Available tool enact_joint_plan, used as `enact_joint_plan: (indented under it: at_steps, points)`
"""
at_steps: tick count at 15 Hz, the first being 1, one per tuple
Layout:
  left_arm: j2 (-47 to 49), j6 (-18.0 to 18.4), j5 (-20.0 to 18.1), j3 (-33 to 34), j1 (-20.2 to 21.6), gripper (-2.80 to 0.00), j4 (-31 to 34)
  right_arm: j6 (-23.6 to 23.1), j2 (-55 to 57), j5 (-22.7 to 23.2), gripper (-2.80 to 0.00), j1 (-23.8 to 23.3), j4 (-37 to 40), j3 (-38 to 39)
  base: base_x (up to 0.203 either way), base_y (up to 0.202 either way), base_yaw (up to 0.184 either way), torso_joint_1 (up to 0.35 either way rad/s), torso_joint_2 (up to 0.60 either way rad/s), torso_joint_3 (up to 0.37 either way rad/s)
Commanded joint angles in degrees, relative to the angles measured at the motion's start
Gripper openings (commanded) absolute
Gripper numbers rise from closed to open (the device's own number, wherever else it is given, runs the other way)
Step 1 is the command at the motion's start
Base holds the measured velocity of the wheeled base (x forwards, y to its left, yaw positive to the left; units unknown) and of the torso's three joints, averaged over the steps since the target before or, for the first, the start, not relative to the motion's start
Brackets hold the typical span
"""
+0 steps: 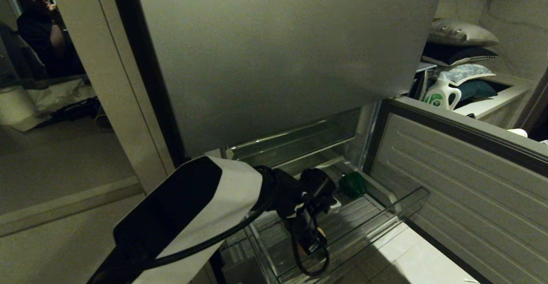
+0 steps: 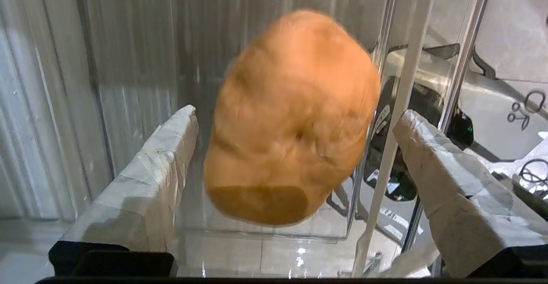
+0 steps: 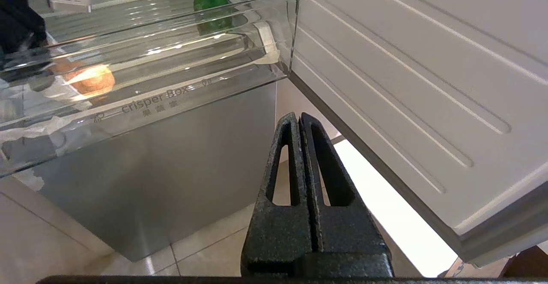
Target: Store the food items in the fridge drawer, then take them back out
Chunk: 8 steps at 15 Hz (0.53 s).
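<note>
We have our left gripper (image 2: 295,121) reaching down inside the fridge drawer (image 1: 385,215), jaws spread wide on either side of the orange-tan bread piece (image 2: 291,121) without pinching it. The bread lies on the drawer's ribbed floor near its clear front lip. The dark-green piece (image 1: 352,184) sits toward the drawer's back, well apart from the bread. Our right gripper (image 3: 299,123) hangs below the drawer's front, jaws pressed together on nothing.
</note>
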Motion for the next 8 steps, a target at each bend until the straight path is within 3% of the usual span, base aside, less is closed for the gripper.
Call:
enact_joint_plan:
  at_steps: [1,8]
  points:
    - [0.8,0.1,0.0,-0.3,-0.2,0.0,0.0,0.0,-0.1,0.0,-2.8,0.0,0.1,0.1,0.0,0.0,0.0,0.0,0.0,0.0]
    - [1.3,0.0,0.1,-0.3,-0.4,0.0,0.0,0.1,-0.1,0.0,-2.8,0.0,0.1,0.0,0.0,0.0,0.0,0.0,0.0,0.0]
